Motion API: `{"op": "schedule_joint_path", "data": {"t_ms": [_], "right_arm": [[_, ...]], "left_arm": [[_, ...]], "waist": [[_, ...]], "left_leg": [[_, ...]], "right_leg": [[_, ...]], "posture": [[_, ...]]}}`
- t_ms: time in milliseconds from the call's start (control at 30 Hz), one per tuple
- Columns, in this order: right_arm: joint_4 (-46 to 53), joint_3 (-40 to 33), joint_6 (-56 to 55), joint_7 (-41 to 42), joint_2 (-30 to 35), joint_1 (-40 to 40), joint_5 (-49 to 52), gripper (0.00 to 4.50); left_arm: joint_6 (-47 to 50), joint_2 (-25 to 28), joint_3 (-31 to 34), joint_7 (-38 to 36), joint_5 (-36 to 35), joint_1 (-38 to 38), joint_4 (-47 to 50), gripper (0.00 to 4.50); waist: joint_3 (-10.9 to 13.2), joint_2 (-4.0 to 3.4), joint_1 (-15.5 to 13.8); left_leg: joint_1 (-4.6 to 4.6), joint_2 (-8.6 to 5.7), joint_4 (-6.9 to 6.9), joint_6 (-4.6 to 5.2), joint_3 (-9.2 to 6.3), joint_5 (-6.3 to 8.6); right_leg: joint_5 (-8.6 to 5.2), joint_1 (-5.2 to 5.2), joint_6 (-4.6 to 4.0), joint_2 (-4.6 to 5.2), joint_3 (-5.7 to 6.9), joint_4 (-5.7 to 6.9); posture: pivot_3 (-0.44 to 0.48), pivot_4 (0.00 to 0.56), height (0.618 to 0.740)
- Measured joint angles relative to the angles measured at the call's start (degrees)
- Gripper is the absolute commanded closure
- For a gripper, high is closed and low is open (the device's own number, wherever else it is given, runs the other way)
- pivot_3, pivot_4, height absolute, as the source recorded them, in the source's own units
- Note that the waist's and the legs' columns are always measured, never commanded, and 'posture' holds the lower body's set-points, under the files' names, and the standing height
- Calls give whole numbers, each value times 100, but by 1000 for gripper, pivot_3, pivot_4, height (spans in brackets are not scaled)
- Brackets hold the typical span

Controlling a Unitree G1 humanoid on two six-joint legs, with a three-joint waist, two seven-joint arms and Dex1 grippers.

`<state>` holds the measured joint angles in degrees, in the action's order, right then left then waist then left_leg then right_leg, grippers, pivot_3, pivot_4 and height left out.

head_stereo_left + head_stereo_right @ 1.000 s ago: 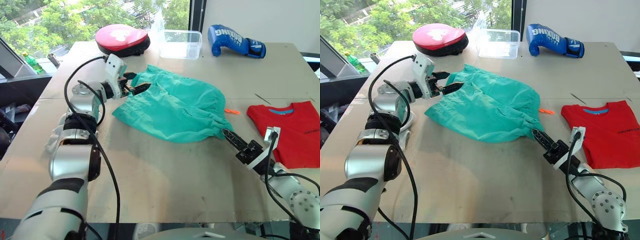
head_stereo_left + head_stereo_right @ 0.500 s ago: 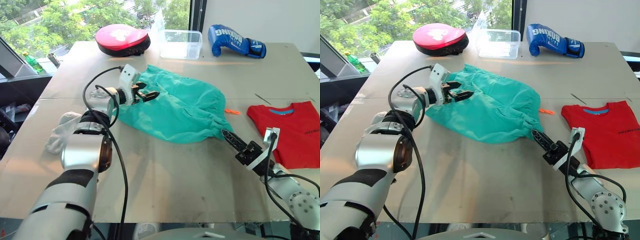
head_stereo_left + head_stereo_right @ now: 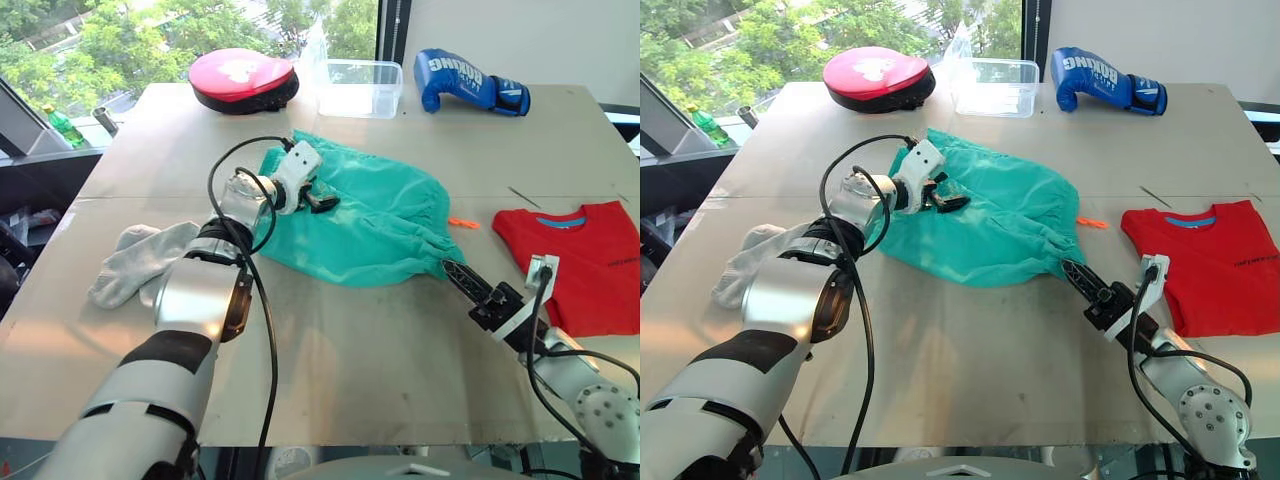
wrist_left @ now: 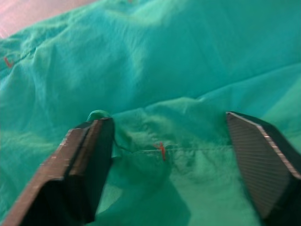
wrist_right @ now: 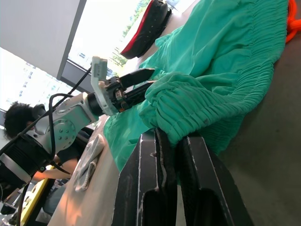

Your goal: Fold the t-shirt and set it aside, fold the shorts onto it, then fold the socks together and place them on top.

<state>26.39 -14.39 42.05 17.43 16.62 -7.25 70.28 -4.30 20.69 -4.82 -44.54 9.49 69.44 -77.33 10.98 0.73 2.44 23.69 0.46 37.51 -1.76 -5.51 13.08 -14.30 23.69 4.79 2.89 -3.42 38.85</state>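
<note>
The teal-green shorts [image 3: 375, 220] lie bunched in the middle of the table, their orange drawstring [image 3: 463, 222] poking out at the right. My left gripper [image 3: 322, 200] rests open on their upper left part; in the left wrist view its fingers [image 4: 89, 155] stand wide apart with fabric beneath. At the shorts' near right corner my right gripper [image 3: 450, 270] is shut on the gathered waistband [image 5: 188, 103]. The folded red t-shirt [image 3: 580, 260] lies at the right edge. The grey socks [image 3: 140, 262] lie loose at the left.
At the back of the table stand a red round pad [image 3: 243, 78], a clear plastic container [image 3: 360, 87] and a blue boxing glove [image 3: 470, 80]. A person [image 5: 21, 117] shows beyond the table in the right wrist view. Bare tabletop [image 3: 340, 350] spreads in front.
My left gripper has moved right and down onto the shorts' upper left part. The right gripper has held still on the waistband.
</note>
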Motion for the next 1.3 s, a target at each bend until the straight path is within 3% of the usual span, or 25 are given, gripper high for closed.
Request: {"op": "schedule_joint_path", "data": {"t_ms": [167,200,500,667,867,1067,1200,1300], "right_arm": [[7,-1,-27,-12,30,-30,-8,4500],[7,0,-28,-16,32,-29,-8,4500],[-35,9,-23,-9,121,159,-9,4500],[-135,58,-3,30,170,276,-16,4500],[-172,120,14,89,190,353,-62,4500],[-172,83,20,84,383,585,-50,4500],[-612,-172,46,106,1119,1916,-54,4500],[-1104,-302,31,239,1529,2922,-130,4500]], "left_arm": [[45,100,171,-11,-18,0,0,4248],[85,137,286,-24,-85,1,0,4415],[598,410,1139,-560,-787,8,8,4415],[891,629,1302,-949,-950,8,15,4415],[1336,740,1385,-1986,-1137,7,44,4415],[1507,817,1515,-2284,-1307,47,179,4415],[1737,899,2011,-2194,-1766,631,167,4415],[1742,1079,2482,-1740,-2122,1200,185,4415]], "waist": [[0,0,1],[0,0,1],[0,0,6],[0,0,7],[0,0,-5],[0,0,20],[18,6,8],[15,7,6]], "left_leg": [[-1,0,0,0,0,0],[-1,0,0,0,0,0],[0,1,0,0,-3,0],[-1,1,0,0,-4,0],[2,0,0,0,-5,0],[1,1,0,0,-6,0],[11,-1,13,-1,-8,-1],[5,1,-1,-1,-14,-1]], "right_leg": [[0,0,0,0,0,0],[0,0,0,0,0,0],[0,0,0,0,5,0],[0,0,0,0,5,2],[0,0,0,0,8,1],[0,0,0,0,8,3],[2,8,0,0,10,5],[0,5,-1,0,18,0]], "posture": [[0,150,731],[0,150,731],[0,150,731],[0,150,731],[0,150,731],[0,150,731],[0,150,731],[0,150,731]]}}
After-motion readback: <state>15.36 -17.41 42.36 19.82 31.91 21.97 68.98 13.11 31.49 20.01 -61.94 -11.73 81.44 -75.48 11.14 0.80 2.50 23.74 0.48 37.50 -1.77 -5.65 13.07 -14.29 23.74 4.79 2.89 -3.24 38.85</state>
